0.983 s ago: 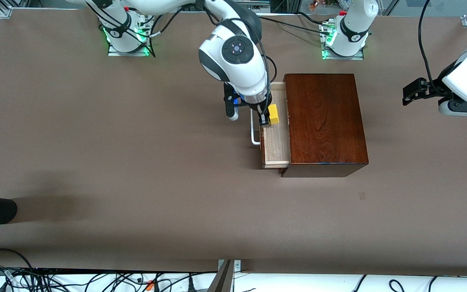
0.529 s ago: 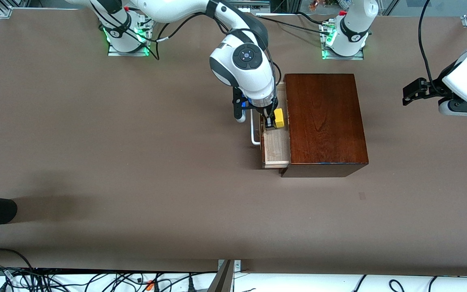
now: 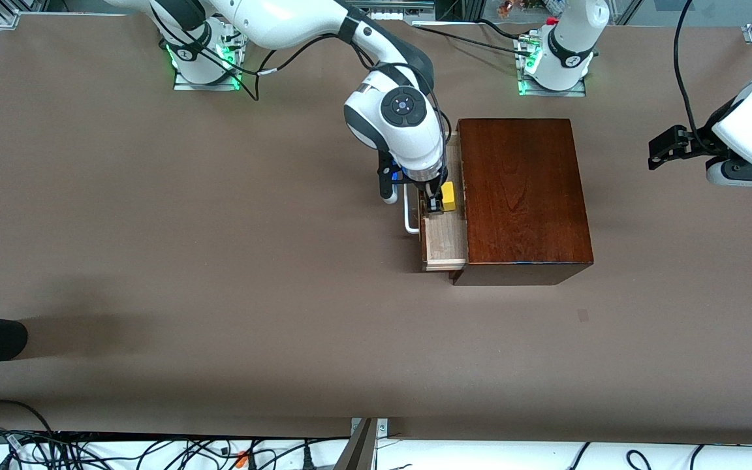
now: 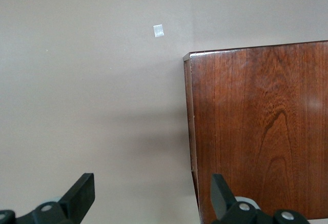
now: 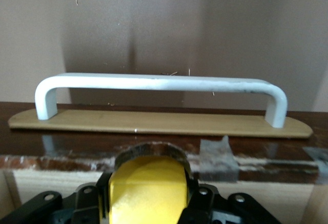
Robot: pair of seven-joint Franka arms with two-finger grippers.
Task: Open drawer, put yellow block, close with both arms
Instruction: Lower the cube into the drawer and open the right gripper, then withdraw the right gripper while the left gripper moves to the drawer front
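Black two-finger right gripper [image 3: 437,199] is clamped on the small bright yellow cube [image 3: 448,196], holding it low inside the pulled-out pale light-wood drawer tray [image 3: 444,238] of the glossy dark mahogany box [image 3: 523,196]. Its wrist view shows the yellow cube [image 5: 147,188] between the fingers, facing the white U-shaped bar handle [image 5: 159,83]. Black left gripper [image 3: 666,147], fingers spread apart, waits in the air over the brown table [image 3: 219,261] at the left arm's end.
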